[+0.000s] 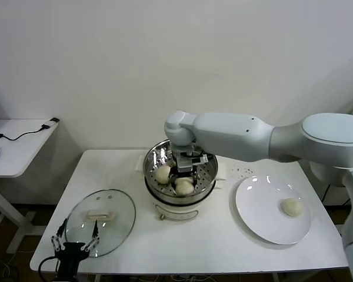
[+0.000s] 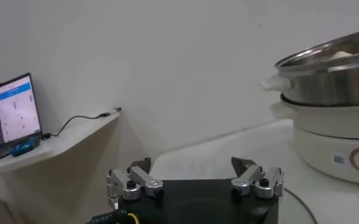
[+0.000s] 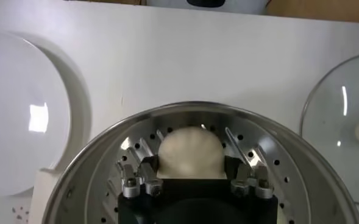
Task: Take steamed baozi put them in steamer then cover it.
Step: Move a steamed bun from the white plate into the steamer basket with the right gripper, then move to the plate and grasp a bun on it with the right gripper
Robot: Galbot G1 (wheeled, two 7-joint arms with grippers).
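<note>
The steamer (image 1: 150, 163) stands mid-table on its white pot base. My right gripper (image 1: 186, 174) reaches down into it. In the right wrist view its fingers (image 3: 150, 165) stand apart on both sides of a cream baozi (image 3: 189, 151) resting on the perforated floor, so the right gripper (image 3: 191, 165) has let go of it. From the head view that baozi (image 1: 184, 186) lies next to another baozi (image 1: 163, 174). A third baozi (image 1: 292, 207) sits on the white plate (image 1: 262, 226). The glass cover (image 1: 109, 202) lies flat at front left. My left gripper (image 1: 75, 242) stands open at its near edge, holding nothing.
A side desk (image 1: 15, 150) with a cable stands off to the left, and a laptop (image 2: 8, 115) shows on it in the left wrist view. Bare tabletop lies between the steamer and the front edge (image 1: 188, 271). The plate (image 3: 21, 122) and cover (image 3: 344, 122) flank the steamer.
</note>
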